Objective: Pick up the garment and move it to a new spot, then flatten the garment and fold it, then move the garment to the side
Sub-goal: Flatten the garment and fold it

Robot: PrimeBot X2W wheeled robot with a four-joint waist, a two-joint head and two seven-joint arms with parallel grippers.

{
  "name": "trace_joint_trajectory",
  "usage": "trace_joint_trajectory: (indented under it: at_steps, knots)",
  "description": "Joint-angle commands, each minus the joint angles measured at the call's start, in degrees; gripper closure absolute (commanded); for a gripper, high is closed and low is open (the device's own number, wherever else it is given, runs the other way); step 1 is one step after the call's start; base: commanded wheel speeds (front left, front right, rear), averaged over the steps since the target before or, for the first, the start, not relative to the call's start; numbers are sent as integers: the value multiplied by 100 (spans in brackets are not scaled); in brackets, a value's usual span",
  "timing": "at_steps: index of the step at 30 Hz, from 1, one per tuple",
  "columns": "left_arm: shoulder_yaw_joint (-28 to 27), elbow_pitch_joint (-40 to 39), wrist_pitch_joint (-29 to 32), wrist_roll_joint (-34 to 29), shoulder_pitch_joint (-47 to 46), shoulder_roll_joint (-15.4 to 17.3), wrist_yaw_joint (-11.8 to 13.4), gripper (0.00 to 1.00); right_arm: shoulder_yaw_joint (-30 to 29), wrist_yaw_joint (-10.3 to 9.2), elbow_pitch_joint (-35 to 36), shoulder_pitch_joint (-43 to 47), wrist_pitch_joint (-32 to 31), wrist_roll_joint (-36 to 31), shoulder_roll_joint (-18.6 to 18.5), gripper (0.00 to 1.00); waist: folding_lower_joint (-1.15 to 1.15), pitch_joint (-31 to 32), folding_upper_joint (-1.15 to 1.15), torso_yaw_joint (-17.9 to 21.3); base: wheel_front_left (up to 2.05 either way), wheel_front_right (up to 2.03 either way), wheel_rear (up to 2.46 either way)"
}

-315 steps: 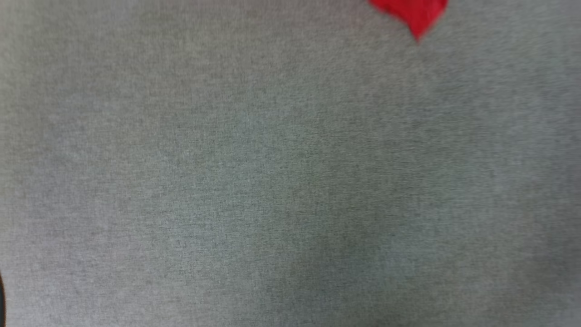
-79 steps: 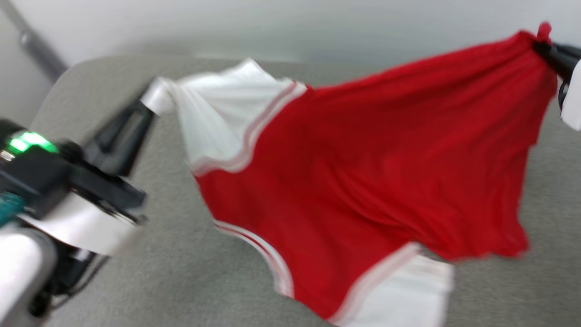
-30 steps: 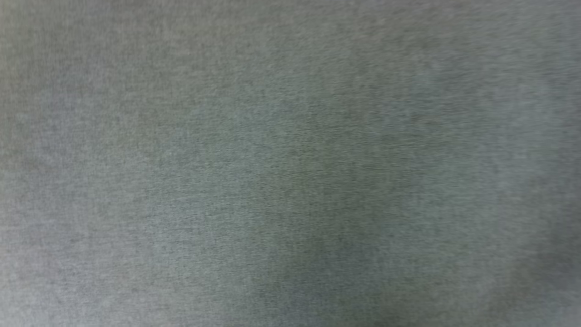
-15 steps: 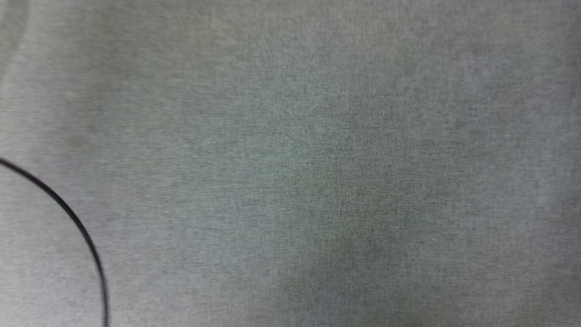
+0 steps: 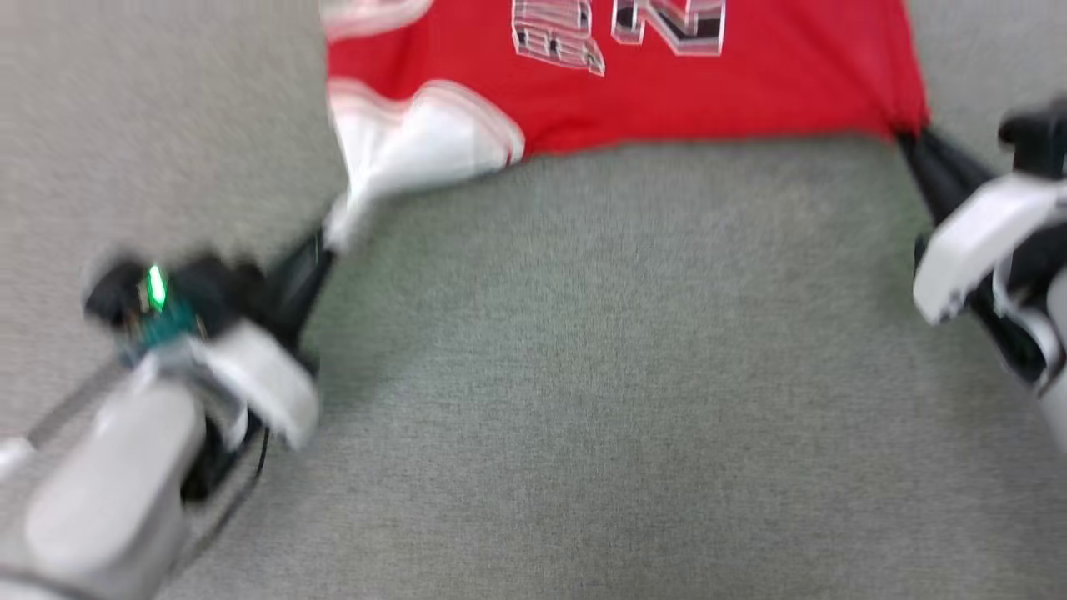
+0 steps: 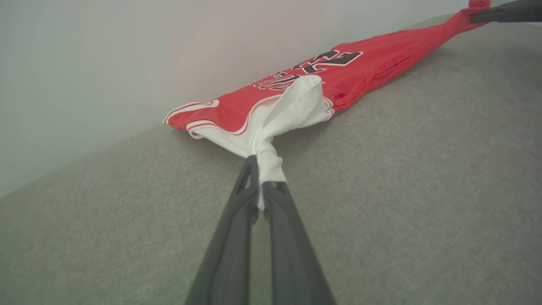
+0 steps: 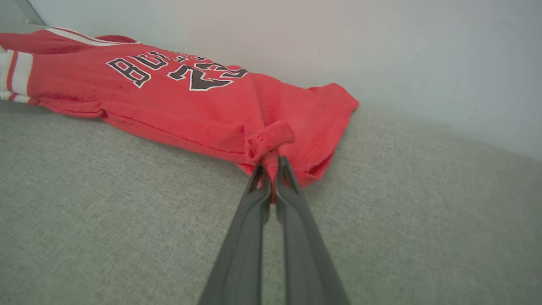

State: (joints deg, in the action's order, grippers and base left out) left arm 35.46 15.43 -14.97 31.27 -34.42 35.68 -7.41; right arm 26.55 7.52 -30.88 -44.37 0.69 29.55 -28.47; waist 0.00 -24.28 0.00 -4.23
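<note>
The garment (image 5: 667,83), a red jersey with black white-outlined lettering facing up, lies stretched across the far part of the grey surface. My left gripper (image 5: 328,242) is shut on its bunched white sleeve (image 5: 408,146); in the left wrist view, my left gripper (image 6: 261,182) has white cloth pinched between its tips. My right gripper (image 5: 909,140) is shut on the red hem corner at the other end, and my right gripper (image 7: 271,165) pinches a rolled fold of hem. The garment (image 7: 178,97) rests flat-ish between both grips. The right fingers (image 6: 504,10) reach in at the top right of the left wrist view.
A grey fabric-covered surface (image 5: 583,375) spreads in front of the garment toward me. A pale wall (image 6: 127,51) rises just behind the surface's far edge, close to the garment. A thin dark cable (image 5: 242,492) hangs by my left forearm.
The head camera has swung: it showed blurred grey fabric before, and now shows the garment and both grippers. Earlier the garment hung stretched in the air, back side toward the camera.
</note>
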Motion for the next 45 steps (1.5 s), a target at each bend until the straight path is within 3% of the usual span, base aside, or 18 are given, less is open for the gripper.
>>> trace_joint_trajectory:
  at_steps: [1, 9, 22, 27, 36, 45]
  knots:
    - [45, -35, 28, 9, 136, 64, -4, 100, 26, -6, 60, 145, -12, 50, -56, 100, 0, 330, 0, 7, 0, 0, 0]
    - [450, -499, 376, 276, 1553, 574, 9, 100, 239, -6, 335, 1199, -384, 691, -473, 100, 0, 1004, 0, 14, 0, 0, 0]
    - [834, -1951, 1120, 866, 3304, 1386, 340, 100, 167, -6, 1278, 2694, -1219, 1455, -1112, 100, 0, 1782, 0, 156, 0, 0, 0]
    - [965, -2443, 1323, 1074, 3769, 1560, 502, 100, 46, -6, 1767, 3357, -1643, 1606, -1274, 100, 0, 1902, 0, 205, 0, 0, 0]
    - [723, -2910, 1107, 843, 3582, 1702, 756, 100, -590, -6, 2432, 3997, -1888, 1584, -1146, 100, 0, 1789, 0, 280, 0, 0, 0]
    - [107, -3169, 609, 556, 2829, 1838, 835, 100, -1101, -5, 2977, 3733, -2275, 1457, -955, 100, 0, 1311, 0, 357, 0, 0, 0]
